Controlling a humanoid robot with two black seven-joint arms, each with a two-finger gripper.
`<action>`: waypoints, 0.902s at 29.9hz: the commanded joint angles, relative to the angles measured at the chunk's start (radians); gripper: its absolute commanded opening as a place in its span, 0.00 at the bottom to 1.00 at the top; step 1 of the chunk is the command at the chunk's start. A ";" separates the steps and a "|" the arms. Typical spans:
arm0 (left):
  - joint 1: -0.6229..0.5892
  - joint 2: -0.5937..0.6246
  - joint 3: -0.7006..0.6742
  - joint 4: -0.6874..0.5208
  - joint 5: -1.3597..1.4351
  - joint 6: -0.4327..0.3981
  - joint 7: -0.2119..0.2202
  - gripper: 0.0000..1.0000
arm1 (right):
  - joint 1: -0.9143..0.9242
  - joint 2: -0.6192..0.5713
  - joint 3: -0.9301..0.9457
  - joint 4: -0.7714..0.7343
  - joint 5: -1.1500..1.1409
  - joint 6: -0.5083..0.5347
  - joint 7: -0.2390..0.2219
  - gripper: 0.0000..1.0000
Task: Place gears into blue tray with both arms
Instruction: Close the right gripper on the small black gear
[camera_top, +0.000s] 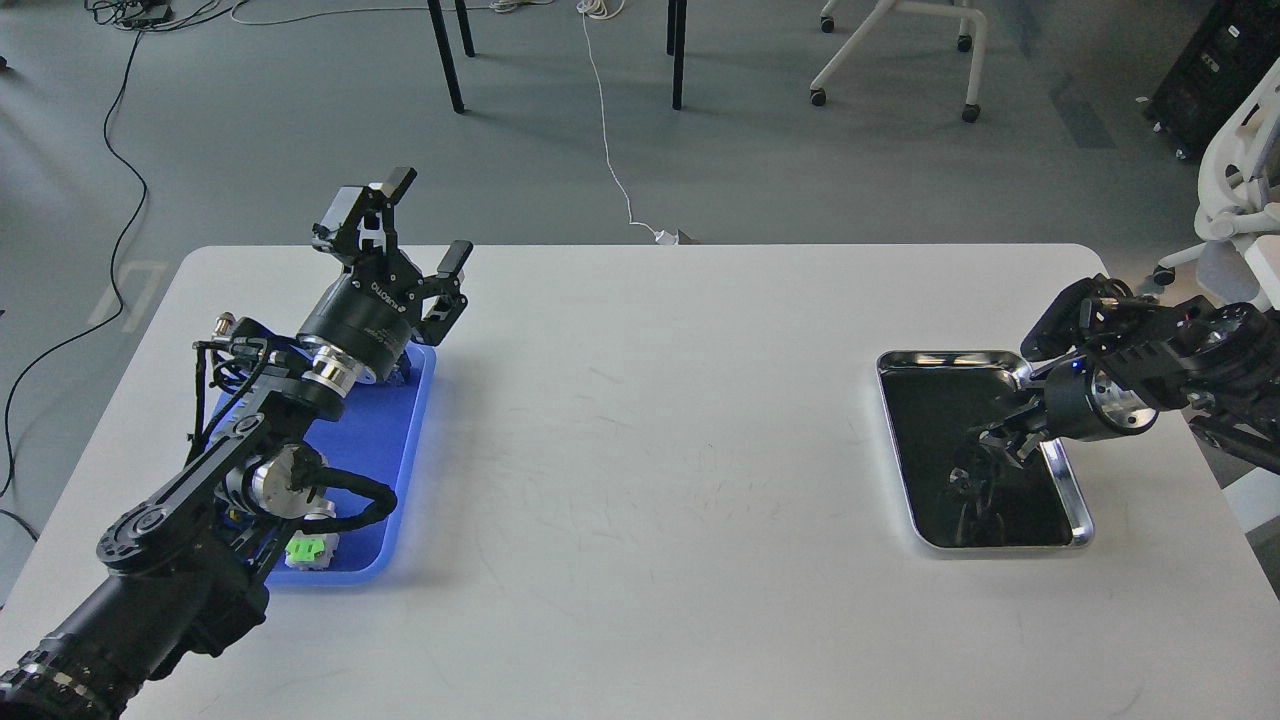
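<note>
The blue tray (400, 470) is a bright plastic rectangle with rounded corners, lying at the desk's (650, 400) left side, its long axis running near to far. The left gripper (425, 225) hangs above its far end, fingers spread wide and empty. The right gripper (985, 450) dips into the black tray (900, 365); whether its fingers are open or closed cannot be told. No gears can be made out.

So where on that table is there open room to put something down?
The widest bare patch is the middle of the white table, between the blue tray on the left and the black tray on the right. The near edge in front is bare too. It is crowded at both trays: the left arm lies over the blue one, and the right end effector reaches into the black one.
</note>
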 joint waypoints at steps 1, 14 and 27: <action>0.000 0.000 0.000 0.000 0.000 -0.001 0.000 0.98 | -0.002 0.003 0.000 -0.002 0.001 0.000 0.000 0.49; 0.000 0.002 -0.002 0.000 0.000 -0.001 0.000 0.98 | -0.016 0.024 0.002 -0.021 0.005 0.001 0.000 0.49; -0.002 0.003 -0.002 -0.002 0.000 -0.001 0.002 0.98 | -0.033 0.030 0.002 -0.030 0.004 0.006 0.000 0.20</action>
